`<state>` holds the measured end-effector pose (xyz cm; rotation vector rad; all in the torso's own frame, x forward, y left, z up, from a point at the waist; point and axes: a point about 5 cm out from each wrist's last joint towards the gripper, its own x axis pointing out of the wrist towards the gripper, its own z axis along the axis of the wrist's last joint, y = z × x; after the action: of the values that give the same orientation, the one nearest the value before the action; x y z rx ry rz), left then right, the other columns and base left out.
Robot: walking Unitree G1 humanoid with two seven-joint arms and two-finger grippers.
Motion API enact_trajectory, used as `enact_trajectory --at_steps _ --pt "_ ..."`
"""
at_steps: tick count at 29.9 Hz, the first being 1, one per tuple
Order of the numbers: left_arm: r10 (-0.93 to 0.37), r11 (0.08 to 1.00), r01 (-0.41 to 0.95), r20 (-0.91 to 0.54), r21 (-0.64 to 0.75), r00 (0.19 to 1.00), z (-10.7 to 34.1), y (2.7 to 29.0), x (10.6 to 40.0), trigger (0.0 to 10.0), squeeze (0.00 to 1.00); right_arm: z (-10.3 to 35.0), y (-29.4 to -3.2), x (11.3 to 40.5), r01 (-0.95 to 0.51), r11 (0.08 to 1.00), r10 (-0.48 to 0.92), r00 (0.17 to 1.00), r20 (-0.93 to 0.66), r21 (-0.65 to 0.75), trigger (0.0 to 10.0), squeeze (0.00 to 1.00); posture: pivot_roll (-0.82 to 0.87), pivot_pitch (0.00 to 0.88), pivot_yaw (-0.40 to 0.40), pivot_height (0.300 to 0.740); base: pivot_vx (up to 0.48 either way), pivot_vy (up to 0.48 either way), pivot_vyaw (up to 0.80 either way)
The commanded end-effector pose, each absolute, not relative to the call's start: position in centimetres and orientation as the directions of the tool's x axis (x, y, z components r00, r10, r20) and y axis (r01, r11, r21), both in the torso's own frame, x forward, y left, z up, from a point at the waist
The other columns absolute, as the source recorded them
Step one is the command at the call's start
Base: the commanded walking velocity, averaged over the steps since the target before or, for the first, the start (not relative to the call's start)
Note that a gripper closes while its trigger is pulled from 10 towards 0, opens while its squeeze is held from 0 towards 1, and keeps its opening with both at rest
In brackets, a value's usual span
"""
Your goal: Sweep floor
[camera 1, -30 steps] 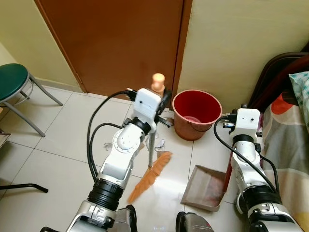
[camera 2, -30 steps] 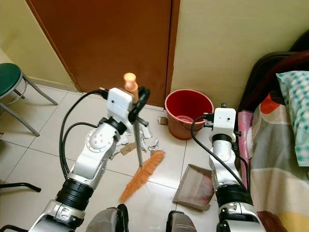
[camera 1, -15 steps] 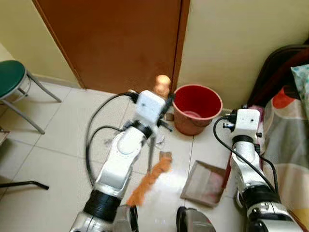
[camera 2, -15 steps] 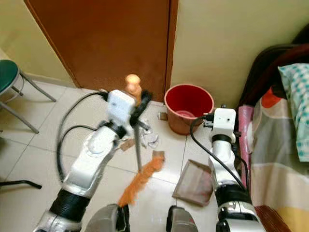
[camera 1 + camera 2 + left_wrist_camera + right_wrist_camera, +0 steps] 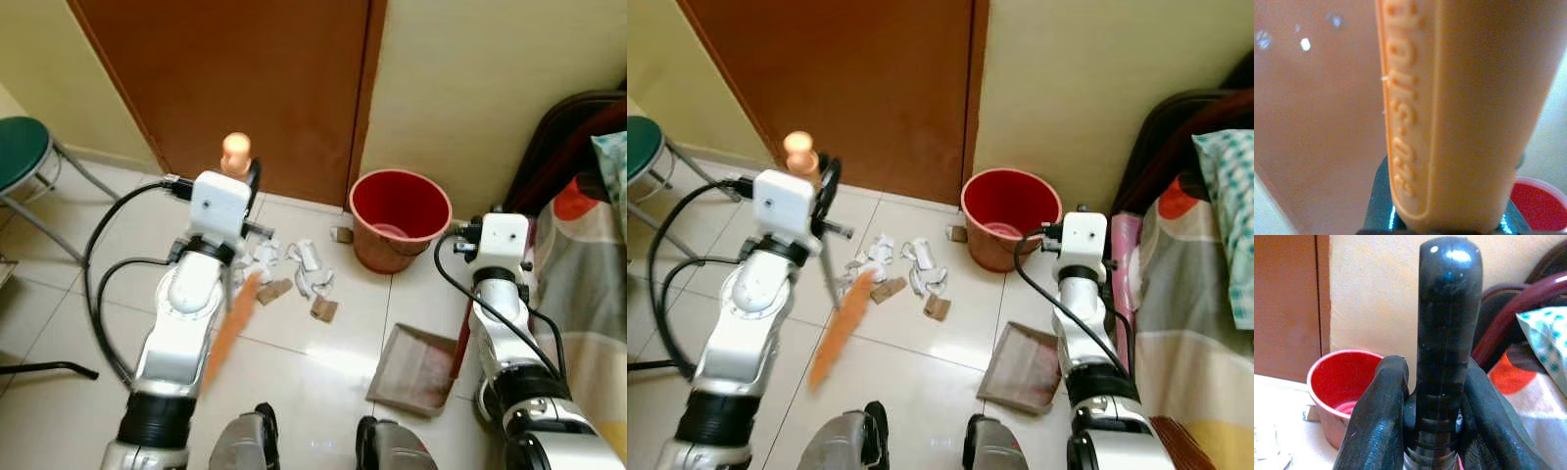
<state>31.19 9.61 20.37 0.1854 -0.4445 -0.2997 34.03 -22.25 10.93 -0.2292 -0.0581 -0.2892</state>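
Left gripper [image 5: 243, 181] has swung the broom [image 5: 231, 318] from frame centre to centre-left, fingers clamped on its handle, bristles blurred. Right gripper [image 5: 1429, 382] still closed on the dustpan [image 5: 419, 370] handle, lower right. Scraps [image 5: 294, 269] mid-frame on pale tile floor [image 5: 323, 343]. One red bucket [image 5: 400, 217], one brown door [image 5: 245, 88], one green stool [image 5: 22, 157].

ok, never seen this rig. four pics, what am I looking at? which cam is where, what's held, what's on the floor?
It is a humanoid robot seen from its own cameras. The two wide pictures come from its head, looking down at two silver arms. The close-ups come from each wrist. The left hand grips an orange broom by its handle. The right hand grips the black handle of a dustpan, which rests on the tiled floor. Paper scraps lie before a red bucket by the brown door.
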Motion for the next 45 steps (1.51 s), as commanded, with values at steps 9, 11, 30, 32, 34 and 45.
enact_trajectory --at_steps 9,11,30,32,34,45 --pt "-0.498 0.866 0.457 0.41 0.201 0.764 18.8 4.2 31.9 10.0 0.0 11.3 -22.8 34.1 0.286 0.93 -0.268 0.958 0.105 -0.23 10.0 0.0 -0.01 0.215 0.011 0.74 0.0 0.0 0.0" --pt "-0.544 0.839 0.497 0.375 0.224 0.75 17.5 3.4 31.7 10.0 0.0 11.3 -22.8 34.1 0.288 0.93 -0.271 0.957 0.106 -0.23 10.0 0.0 -0.01 0.215 0.011 0.74 0.0 0.0 0.0" --pt "-0.53 0.774 0.633 0.526 -0.022 0.666 22.5 -0.5 28.8 10.0 0.0 11.2 -21.8 34.5 0.269 0.939 -0.254 0.962 0.096 -0.213 10.0 0.0 0.01 0.209 0.002 0.74 0.0 0.0 0.0" --pt "-0.494 0.799 0.601 0.556 -0.014 0.668 23.6 0.2 29.0 10.0 0.0 11.2 -21.8 34.6 0.27 0.939 -0.255 0.962 0.095 -0.213 10.0 0.0 0.01 0.207 0.003 0.74 0.0 0.0 0.0" --pt "-0.451 0.835 0.55 0.592 0.016 0.668 24.8 1.5 29.4 10.0 0.0 11.2 -21.8 34.6 0.271 0.939 -0.256 0.962 0.095 -0.212 10.0 0.0 0.02 0.205 0.003 0.74 0.0 0.0 0.0" --pt "-0.308 0.949 0.29 0.578 0.128 0.756 26.3 9.8 30.4 10.0 0.0 11.5 -22.1 34.9 0.269 0.938 -0.253 0.963 0.097 -0.22 10.0 0.0 0.03 0.2 -0.011 0.74 0.0 0.0 0.0"
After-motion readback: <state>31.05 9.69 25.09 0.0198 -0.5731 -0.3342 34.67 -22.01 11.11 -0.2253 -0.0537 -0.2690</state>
